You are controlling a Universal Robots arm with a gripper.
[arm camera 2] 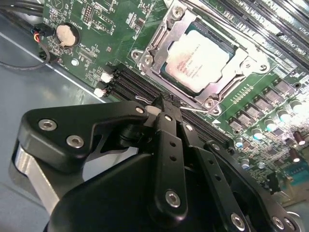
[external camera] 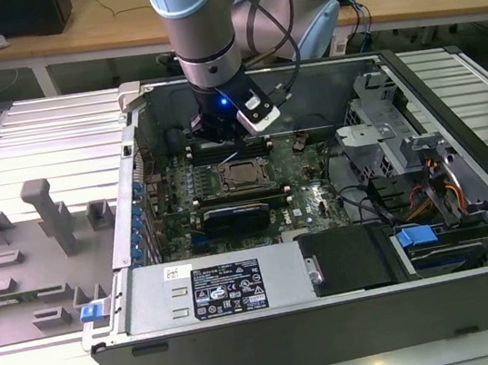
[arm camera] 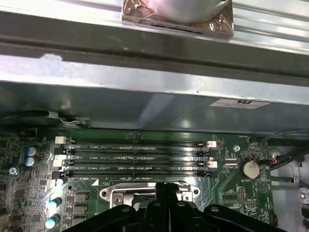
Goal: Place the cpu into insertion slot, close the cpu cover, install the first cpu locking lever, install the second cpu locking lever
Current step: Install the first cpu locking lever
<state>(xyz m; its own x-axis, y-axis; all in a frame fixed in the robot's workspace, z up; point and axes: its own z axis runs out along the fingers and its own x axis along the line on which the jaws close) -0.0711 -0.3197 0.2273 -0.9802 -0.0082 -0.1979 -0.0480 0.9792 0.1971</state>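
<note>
Gripper (arm camera 2: 162, 107) hangs low inside the open computer case (external camera: 241, 284), above the memory slots (arm camera: 140, 157) just beside the insertion slot (external camera: 243, 177). In both wrist views its fingers (arm camera 2: 166, 145) read as pressed together, and I see nothing between them. Second wrist view: fingertips sit close to a thin metal rod (arm camera 2: 195, 109) running along the socket's edge; I cannot tell whether they touch it. I note the cpu (arm camera 2: 200, 60) lying flat in the socket, silvery top up, with the cpu cover (arm camera 2: 166, 31) down around it as a metal frame. A coin cell (arm camera 2: 66, 35) sits on the green motherboard (arm camera 2: 96, 24), well apart from the socket. Exterior view: the case rests on a ribbed metal surface (external camera: 34, 131), with a grey fixture (external camera: 51, 216) at the exterior view's left.
</note>
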